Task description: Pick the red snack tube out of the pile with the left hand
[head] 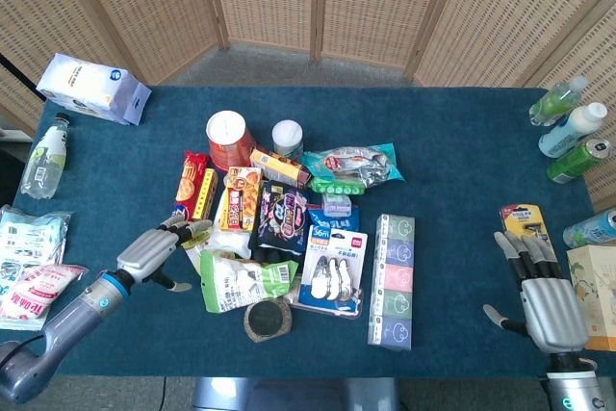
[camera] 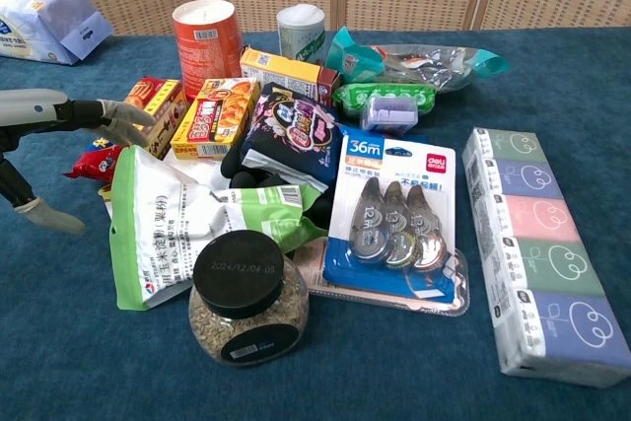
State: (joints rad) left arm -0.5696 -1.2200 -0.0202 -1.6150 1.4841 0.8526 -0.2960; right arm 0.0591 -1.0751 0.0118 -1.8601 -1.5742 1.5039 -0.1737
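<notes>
The left hand (head: 154, 251) hovers with its fingers spread and holding nothing, its fingertips over the near-left edge of the pile. The red snack tube (head: 227, 140) stands upright at the pile's far side. The right hand (head: 539, 291) hovers open over the blue worktop (head: 452, 141), far right.

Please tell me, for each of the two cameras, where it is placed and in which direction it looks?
Head view: high up, looking steeply down on the whole table; shows left hand and right hand with forearms.
Chest view: low, near the table edge, looking forward across the pile; only the left hand shows.
Both share the red snack tube and the left hand.
</notes>
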